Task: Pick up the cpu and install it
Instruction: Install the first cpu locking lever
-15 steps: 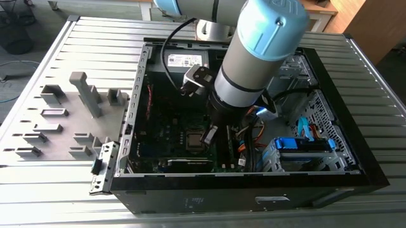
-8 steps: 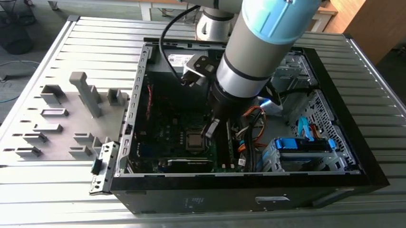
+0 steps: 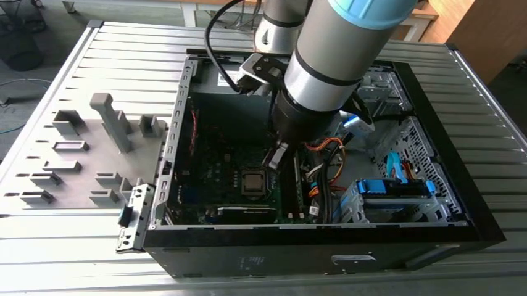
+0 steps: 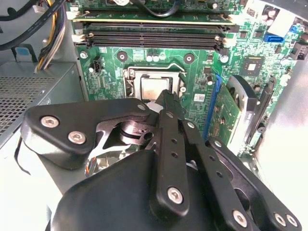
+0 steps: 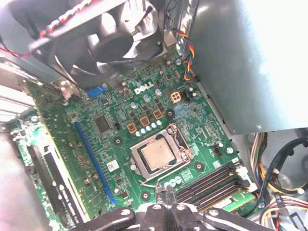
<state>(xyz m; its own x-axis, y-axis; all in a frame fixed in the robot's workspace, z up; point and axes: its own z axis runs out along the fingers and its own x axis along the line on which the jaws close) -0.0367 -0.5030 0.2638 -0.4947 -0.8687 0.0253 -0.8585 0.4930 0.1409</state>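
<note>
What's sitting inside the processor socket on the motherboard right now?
The cpu lies flat inside the socket, its pale metal top facing up, framed by the socket's metal bracket. The contacts underneath it are covered. The tool hangs just above, beside the socket.

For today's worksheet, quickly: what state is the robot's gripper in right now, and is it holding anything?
Gripper: shut, holding nothing, poised just above the cpu, which already sits in the motherboard socket.
</note>
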